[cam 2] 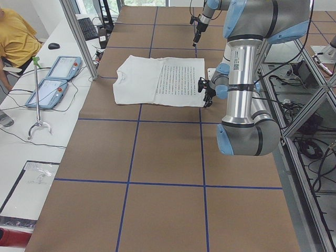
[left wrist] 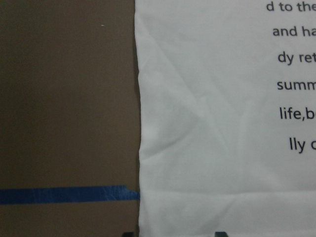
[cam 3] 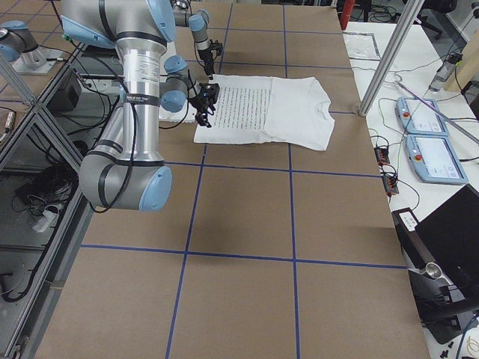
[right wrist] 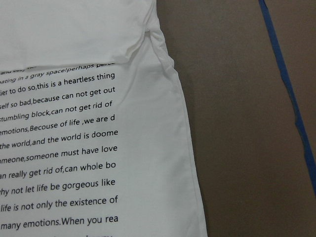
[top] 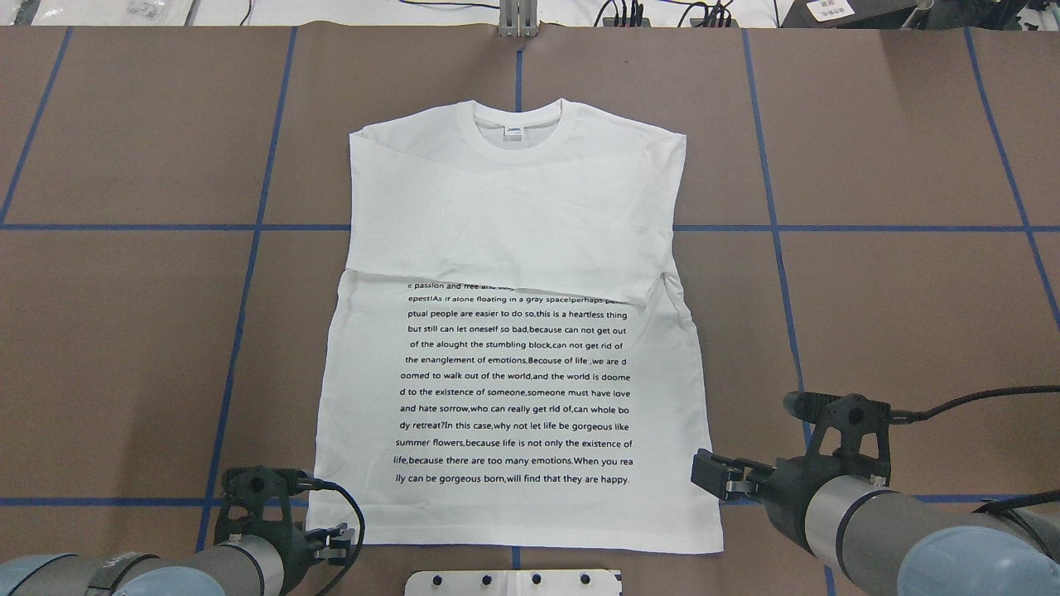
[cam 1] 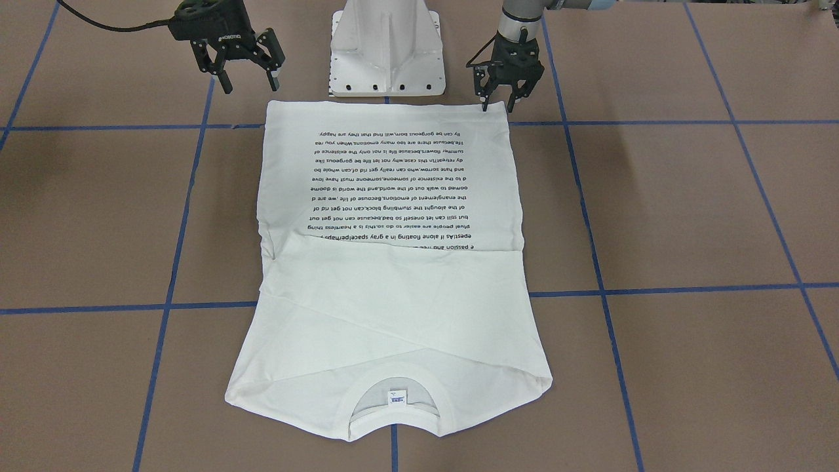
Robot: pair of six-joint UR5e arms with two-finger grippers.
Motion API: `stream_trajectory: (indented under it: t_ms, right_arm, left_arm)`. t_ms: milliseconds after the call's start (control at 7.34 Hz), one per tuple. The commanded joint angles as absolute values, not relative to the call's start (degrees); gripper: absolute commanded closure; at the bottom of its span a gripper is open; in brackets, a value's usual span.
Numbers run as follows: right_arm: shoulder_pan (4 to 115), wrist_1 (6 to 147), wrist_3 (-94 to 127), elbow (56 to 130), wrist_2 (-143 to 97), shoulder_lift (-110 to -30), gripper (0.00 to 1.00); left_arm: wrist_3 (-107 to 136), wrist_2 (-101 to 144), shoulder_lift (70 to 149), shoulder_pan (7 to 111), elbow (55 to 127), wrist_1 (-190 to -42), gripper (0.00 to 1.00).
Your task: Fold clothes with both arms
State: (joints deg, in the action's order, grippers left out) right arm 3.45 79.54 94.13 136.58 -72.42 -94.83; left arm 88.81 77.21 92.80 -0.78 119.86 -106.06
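Lying flat on the surface [cam 1: 688, 196], shirt [cam 1: 393, 301] has sleeves folded in; hem-to-collar fold looks pending. Both empty: left gripper [cam 1: 498, 105] closing, right gripper [cam 1: 250, 85] spread open, near hem corners.

Brown table [cam 1: 688, 210], blue tape grid [cam 1: 655, 290] (large squares), white side bench [cam 2: 31, 157]

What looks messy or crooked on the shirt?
Only small things: the folded sleeve on the T-shirt lies slanted, hiding the top lines of the printed text, and the cloth puckers at its end. No rips or spills show.
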Motion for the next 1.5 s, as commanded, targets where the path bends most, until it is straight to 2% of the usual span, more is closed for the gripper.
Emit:
stream_trajectory:
  t_ms: [0, 136, 409, 681, 954, 1227, 1363]
  right_arm:
    - [3.43, 79.54, 94.22, 136.58, -72.42, -94.92, 0.0]
    - [3.43, 79.54, 94.22, 136.5, -72.42, -95.1, 0.0]
    - [2.47, 79.45, 95.09, 136.05, -71.81, -95.27, 0.0]
    - [-4.45, 79.54, 101.83, 134.66, -62.97, -96.93, 0.04]
    - [-8.6, 79.54, 107.03, 128.45, -57.33, -97.13, 0.13]
    - [-10.01, 79.63, 107.05, 126.23, -56.0, -93.64, 0.33]
    - [-9.93, 79.89, 106.96, 124.38, -55.99, -90.91, 0.34]
  left_arm:
    - [88.86, 77.26, 92.9, -0.79, 119.88, -106.08, 0.8]
    - [88.86, 77.26, 92.9, -0.79, 119.97, -106.08, 1.0]
    - [88.34, 77.6, 92.55, -0.44, 123.89, -106.0, 1.0]
    - [87.01, 81.28, 93.16, 2.62, 128.4, -105.91, 1.0]
    - [87.1, 81.39, 94.92, 4.22, 128.5, -106.0, 1.0]
    - [87.45, 81.39, 95.01, 4.22, 128.5, -106.08, 1.0]
    - [87.54, 81.39, 95.01, 4.22, 128.5, -106.08, 1.0]
